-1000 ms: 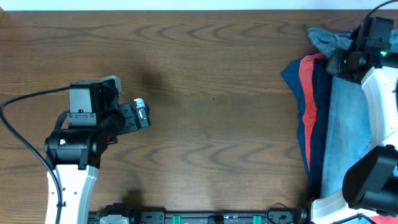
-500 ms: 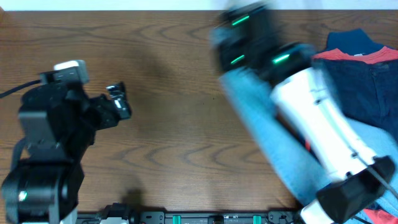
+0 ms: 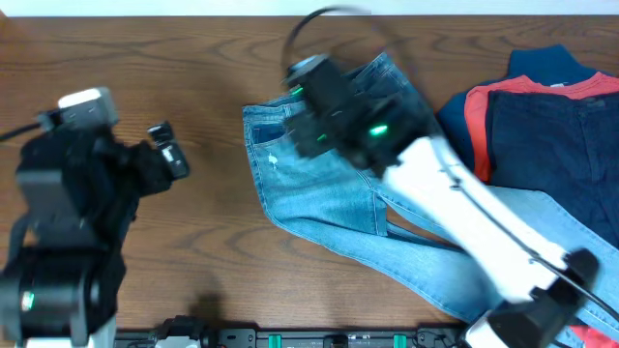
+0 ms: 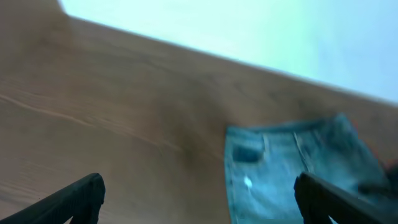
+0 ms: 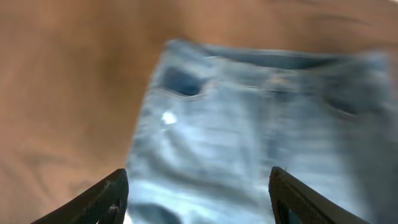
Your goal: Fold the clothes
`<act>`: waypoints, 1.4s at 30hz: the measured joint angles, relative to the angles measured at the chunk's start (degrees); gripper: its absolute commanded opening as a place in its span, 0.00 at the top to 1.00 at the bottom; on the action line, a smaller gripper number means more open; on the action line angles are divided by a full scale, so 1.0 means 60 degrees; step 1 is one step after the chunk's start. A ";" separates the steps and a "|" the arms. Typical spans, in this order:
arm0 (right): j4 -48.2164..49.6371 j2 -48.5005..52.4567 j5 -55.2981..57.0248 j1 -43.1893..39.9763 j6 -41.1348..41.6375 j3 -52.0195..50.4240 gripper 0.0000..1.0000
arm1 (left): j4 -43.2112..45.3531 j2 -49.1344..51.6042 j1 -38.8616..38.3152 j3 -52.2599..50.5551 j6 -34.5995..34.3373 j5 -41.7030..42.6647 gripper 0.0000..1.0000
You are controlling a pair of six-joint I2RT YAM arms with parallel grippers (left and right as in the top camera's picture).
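Observation:
The light-blue jeans [image 3: 319, 193] lie on the table's middle, waist toward the far left and legs trailing to the near right under my right arm [image 3: 455, 208]. That arm reaches across them, and its blurred head hangs over the waistband. In the right wrist view my right gripper [image 5: 199, 196] is open, its fingers wide apart above the denim [image 5: 217, 137] and holding nothing. My left gripper [image 3: 166, 155] hovers over bare wood left of the jeans. It is open too [image 4: 202, 199], and the left wrist view shows the jeans' waist [image 4: 280, 168] ahead on the right.
A pile of dark navy garments [image 3: 551, 135] with a red-orange shirt [image 3: 476, 126] lies at the right edge, touching the jeans' legs. Bare brown table [image 3: 193, 58] spans the left and far side. A black rail [image 3: 319, 338] runs along the front edge.
My right arm swung from the pile at the right to the table's middle, bringing the jeans along, then opened its jaws and let go. The left arm drew back slightly leftward.

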 measured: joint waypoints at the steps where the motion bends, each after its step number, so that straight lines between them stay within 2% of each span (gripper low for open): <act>1: -0.0091 -0.0244 -0.0004 -0.0291 0.0098 0.0000 0.30 | -0.0095 0.0353 0.0000 0.0022 0.0120 0.0306 0.02; 6: -0.0648 -0.1945 -0.0138 -0.1927 0.0510 0.0058 0.30 | -0.0168 0.2674 -0.0004 0.0069 0.0831 0.1370 0.01; 10: -0.1268 -0.2798 -0.0488 -0.2812 0.0747 0.0189 0.31 | 0.0452 0.4954 0.0000 0.0062 0.1461 0.1931 0.03; 17: -0.2215 -0.2787 -0.0867 -0.3610 0.0933 0.0200 0.32 | 0.2197 0.7960 0.0000 0.0055 0.2284 0.2922 0.09; 27: -0.2623 -0.2557 -0.1038 -0.3730 0.0943 0.0200 0.32 | 0.4277 1.0131 -0.0171 0.0055 0.2637 0.3606 0.14; 30: -0.2637 -0.2532 -0.1038 -0.3730 0.0940 0.0197 0.32 | 0.4543 1.0564 -0.0361 0.0055 0.2677 0.3676 0.26; 32: -0.2677 -0.2532 -0.1027 -0.3730 0.0940 0.0197 0.33 | 0.4641 1.0721 -0.0484 0.0055 0.2728 0.3679 0.38; 34: -0.2714 -0.2532 -0.0980 -0.3730 0.0943 0.0197 0.33 | 0.4736 1.0739 -0.0627 0.0055 0.2732 0.3672 0.62; 35: -0.2725 -0.2532 -0.0958 -0.3730 0.0943 0.0197 0.33 | 0.4765 1.0743 -0.0659 0.0055 0.2779 0.3668 0.82; 36: -0.2732 -0.2532 -0.0922 -0.3730 0.0943 0.0197 0.34 | 0.4801 1.0757 -0.0696 0.0055 0.2761 0.3639 0.94; 42: -0.2747 -0.2532 -0.0739 -0.3734 0.0943 0.0197 0.34 | 0.4473 1.0728 -0.0714 0.0058 0.2324 0.2663 0.94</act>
